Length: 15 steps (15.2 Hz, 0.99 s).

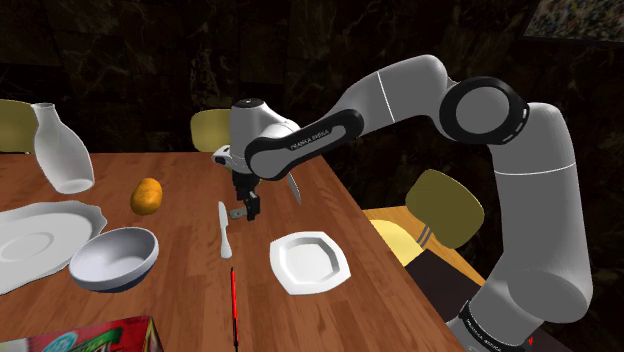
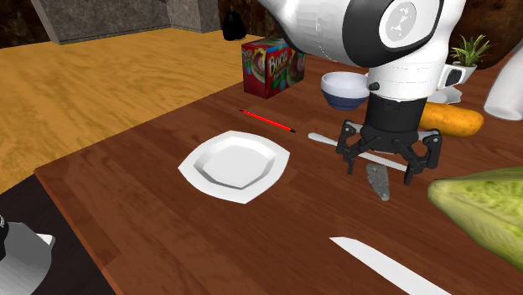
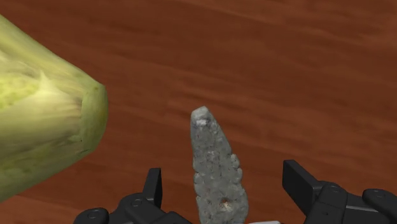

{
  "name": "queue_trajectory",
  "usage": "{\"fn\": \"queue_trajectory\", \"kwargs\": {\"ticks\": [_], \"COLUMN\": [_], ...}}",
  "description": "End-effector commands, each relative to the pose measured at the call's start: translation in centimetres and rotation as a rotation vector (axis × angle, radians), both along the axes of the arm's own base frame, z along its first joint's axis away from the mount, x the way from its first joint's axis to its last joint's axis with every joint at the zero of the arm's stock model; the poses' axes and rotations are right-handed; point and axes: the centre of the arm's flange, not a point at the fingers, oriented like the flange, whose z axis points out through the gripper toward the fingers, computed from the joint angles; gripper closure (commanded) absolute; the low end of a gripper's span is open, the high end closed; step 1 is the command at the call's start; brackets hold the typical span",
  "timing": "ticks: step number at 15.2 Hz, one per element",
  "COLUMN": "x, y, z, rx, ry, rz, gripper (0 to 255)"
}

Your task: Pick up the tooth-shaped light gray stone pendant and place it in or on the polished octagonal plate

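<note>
Right up close in the wrist view, the two black fingers [image 3: 151,184] stood apart, and there between them was the tooth-shaped pendant [image 3: 216,172], speckled grey stone. It lay flat on the brown wooden worktop [image 3: 286,63] with its narrow tip pointing away from the gripper [image 3: 222,170]. There was a clear gap on either side, so neither finger touched it and nothing was gripped! At the left of that frame, a pale green lettuce-like head [image 3: 38,127] sat close beside the pendant.

Over to the second exterior view: the gripper [image 2: 381,168] hung low at centre right, straddling the pendant [image 2: 379,183] on the worktop [image 2: 151,218]. The white octagonal plate [image 2: 197,163] sat at the middle of the frame, left of the pendant and apart from it, with nothing on it. A thin red stick [image 2: 268,121] lay above the plate. Behind that stood a red printed box [image 2: 272,67] and a white bowl [image 2: 345,90]. A white knife [image 2: 323,137] ran in under the gripper. A white blade [image 2: 385,268] cut across the bottom edge.

From the shoulder view, the white arm [image 1: 400,95] reached to the left from the lower right. Its gripper [image 1: 247,208] hung down over the worktop at mid-frame, just above and left of the plate [image 1: 285,275].
</note>
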Motion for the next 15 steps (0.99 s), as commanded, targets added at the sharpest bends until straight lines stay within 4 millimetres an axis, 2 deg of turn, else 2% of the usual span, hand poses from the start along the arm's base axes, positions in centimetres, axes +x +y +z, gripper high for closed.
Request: {"fn": "queue_trajectory", "kwargs": {"ticks": [1, 4, 5, 13, 15], "x": [0.0, 0.0, 0.0, 0.09, 0.0], "y": [0.0, 0.0, 0.0, -0.02, 0.0], "z": [-0.06, -0.05, -0.05, -0.19, 0.47], "rx": [0.0, 0.0, 0.0, 0.0, 0.0], "ry": [0.0, 0.0, 0.0, 0.0, 0.0], "rz": [0.0, 0.0, 0.0, 0.0, 0.0], "gripper": [0, 0, 255, 255, 255]}}
